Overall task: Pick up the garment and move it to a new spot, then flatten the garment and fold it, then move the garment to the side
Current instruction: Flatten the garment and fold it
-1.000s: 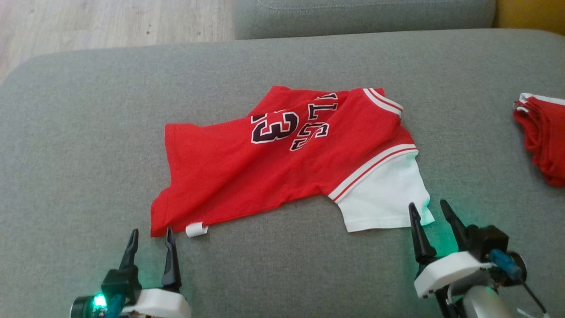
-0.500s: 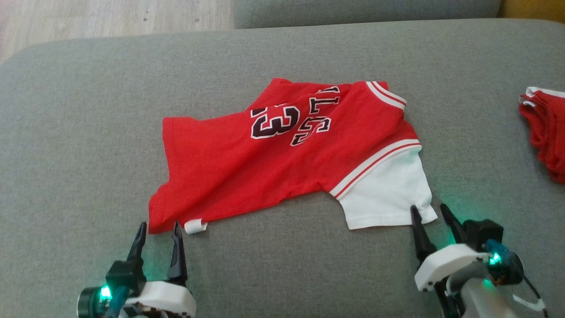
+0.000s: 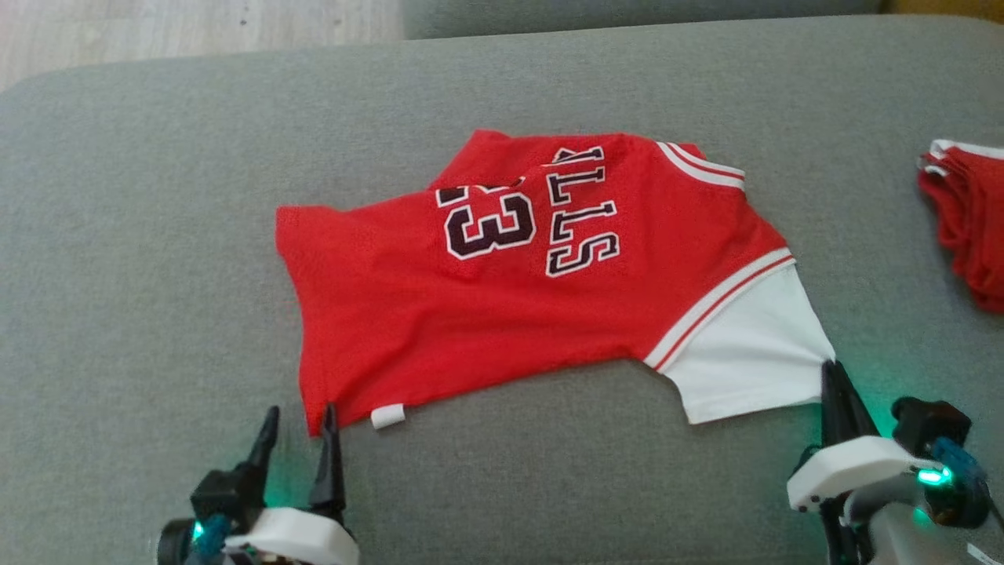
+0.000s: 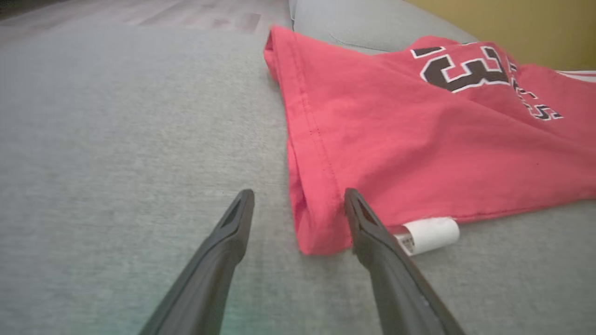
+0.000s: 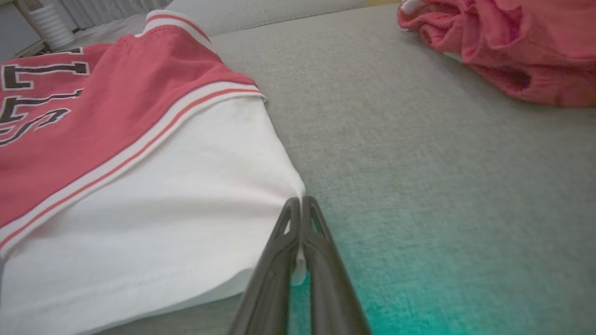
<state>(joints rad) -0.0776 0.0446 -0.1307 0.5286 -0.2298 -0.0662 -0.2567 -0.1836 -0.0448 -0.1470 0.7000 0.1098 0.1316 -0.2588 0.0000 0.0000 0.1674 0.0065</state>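
The garment [image 3: 502,314] is a red jersey with black "23" and letters, white striped trim and a white sleeve [image 3: 745,353]; it lies rumpled on the grey cushion. In the right wrist view the sleeve [image 5: 163,209] has its corner pinched by my right gripper [image 5: 299,207], which is shut on it. From the head view the right gripper [image 3: 833,373] sits at the sleeve's near right corner. My left gripper [image 3: 302,420] stands open at the hem's near corner; in the left wrist view the gripper [image 4: 298,197] straddles the red corner [image 4: 316,232], beside the small white tag [image 4: 430,232].
A grey sofa cushion [image 3: 157,235] carries everything. A heap of other red clothing [image 3: 969,227] lies at the right edge, also near the top right as the red heap [image 5: 503,51] in the right wrist view. Wooden floor [image 3: 157,31] lies beyond the cushion's far left.
My right gripper shut on the white sleeve corner and pulled it right, spreading the jersey. The left gripper crept forward to the hem corner. The camera tilted slightly.
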